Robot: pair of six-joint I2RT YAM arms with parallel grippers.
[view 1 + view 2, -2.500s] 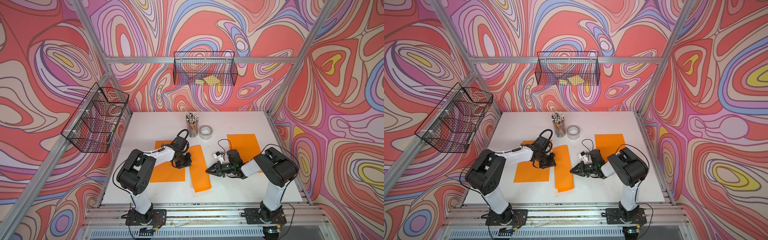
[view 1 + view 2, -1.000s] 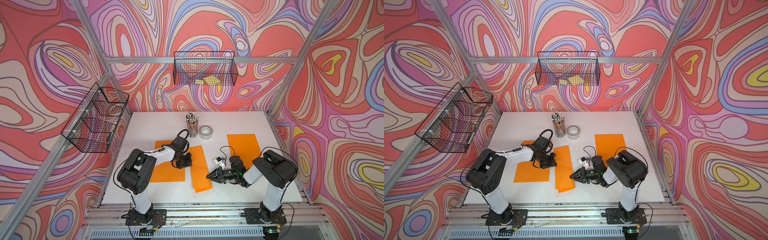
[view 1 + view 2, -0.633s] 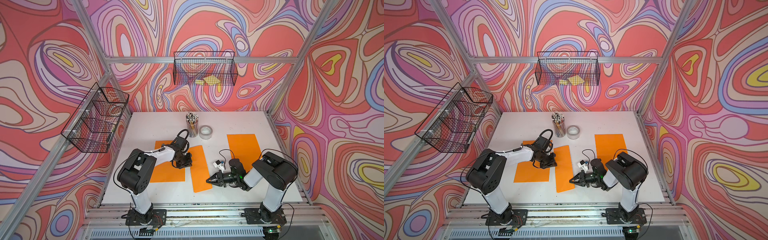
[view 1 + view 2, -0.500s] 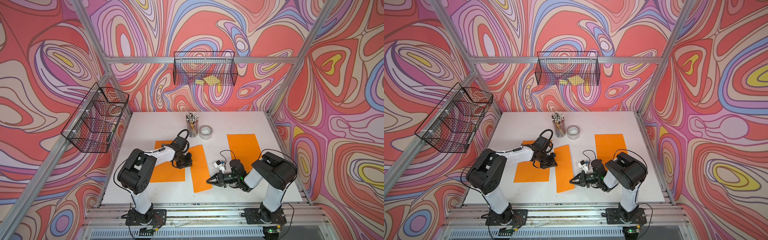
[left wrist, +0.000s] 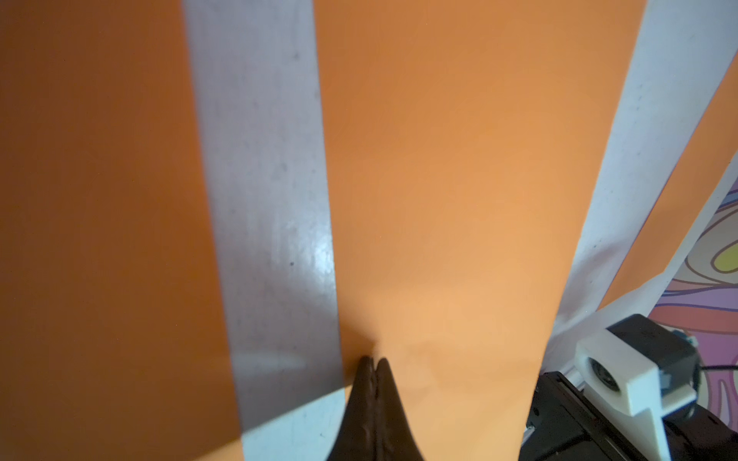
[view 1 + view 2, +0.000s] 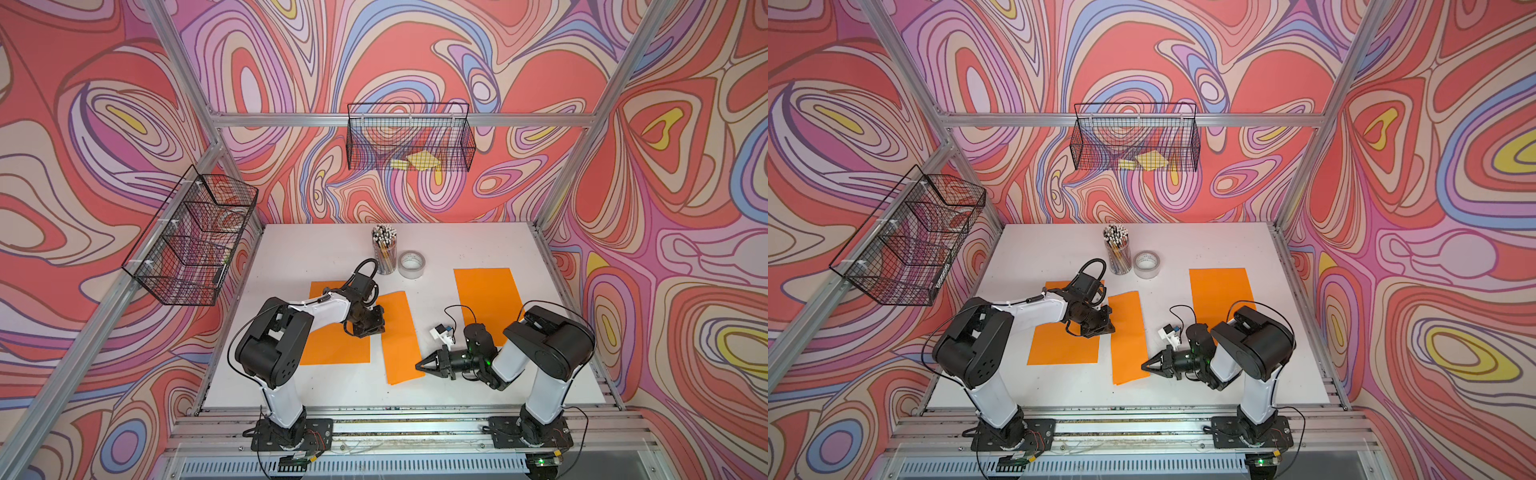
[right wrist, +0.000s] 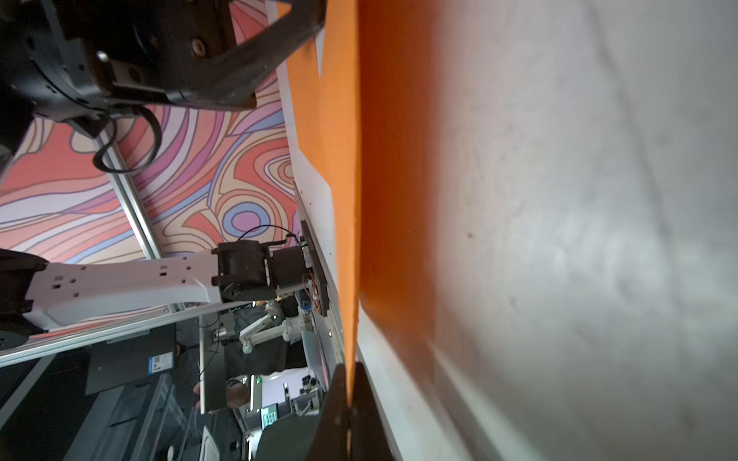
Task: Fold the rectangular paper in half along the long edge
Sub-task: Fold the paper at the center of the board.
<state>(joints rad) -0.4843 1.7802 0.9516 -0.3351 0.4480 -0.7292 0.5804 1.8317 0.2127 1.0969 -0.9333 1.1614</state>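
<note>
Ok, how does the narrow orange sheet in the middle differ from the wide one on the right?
The narrow middle sheet is clearly narrower than the wide right sheet. The shut left tool rests on the narrow middle sheet's edge and the right tool pinches its near corner; no tool touches the wide right sheet, whose near end the right arm hides. Both are orange and lie lengthwise on the white table.

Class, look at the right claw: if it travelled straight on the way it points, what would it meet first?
The narrow orange paper sheet in the middle. The shut right claw sits at its near corner, seemingly pinching the edge; depth is unclear.
</note>
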